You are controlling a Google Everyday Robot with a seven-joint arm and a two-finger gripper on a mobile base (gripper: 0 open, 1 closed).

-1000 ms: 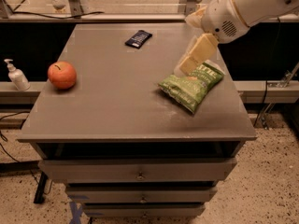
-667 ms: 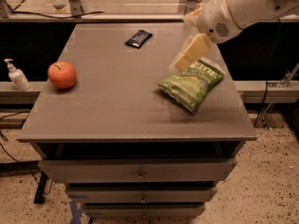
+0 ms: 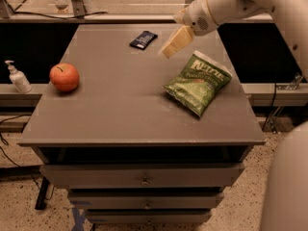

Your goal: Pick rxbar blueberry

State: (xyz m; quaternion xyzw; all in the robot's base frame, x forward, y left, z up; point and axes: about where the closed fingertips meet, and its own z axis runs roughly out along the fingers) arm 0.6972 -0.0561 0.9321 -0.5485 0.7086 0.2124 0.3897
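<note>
The rxbar blueberry (image 3: 143, 39) is a small flat dark bar with pale lettering, lying near the far edge of the grey cabinet top (image 3: 120, 105). My gripper (image 3: 169, 50) hangs from the white arm coming in from the upper right. It is above the table, a short way right of the bar and apart from it, holding nothing that I can see. The green chip bag (image 3: 198, 83) lies to the right, below the gripper.
A red apple (image 3: 64, 77) sits near the left edge of the cabinet top. A white pump bottle (image 3: 17, 78) stands on a ledge to the left. Drawers run below the front edge. The arm's white body fills the right side.
The gripper has moved left and toward the far edge, away from above the chip bag and closer to the dark bar. Nothing on the table has moved.
</note>
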